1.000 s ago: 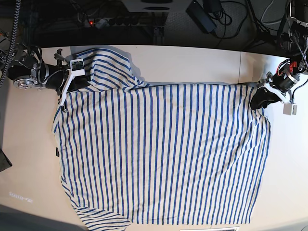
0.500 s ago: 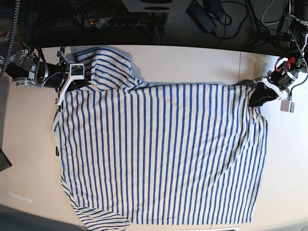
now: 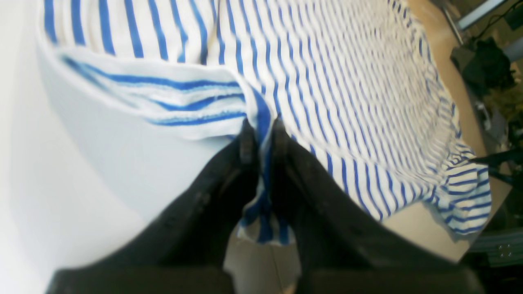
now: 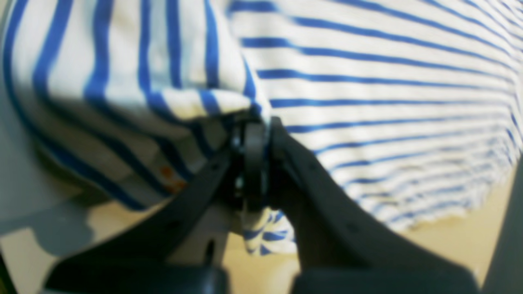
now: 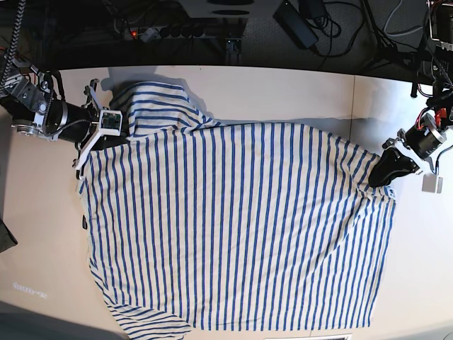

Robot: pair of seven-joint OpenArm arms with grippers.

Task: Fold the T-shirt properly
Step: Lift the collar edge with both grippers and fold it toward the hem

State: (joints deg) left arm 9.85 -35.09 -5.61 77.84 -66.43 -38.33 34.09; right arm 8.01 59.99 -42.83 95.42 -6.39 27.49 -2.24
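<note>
The T-shirt [image 5: 233,227], soft and limp, is spread over the surface [image 5: 283,92] and is pinched at its far corners by both closed jaws, left gripper [image 3: 261,126] and right gripper [image 4: 255,122], where hemmed edges are best held.

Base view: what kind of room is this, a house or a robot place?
Probably a robot lab or workshop, not a home. A striped T-shirt lies on a plain table between two robot arms, and cables with a power strip lie behind it.
</note>
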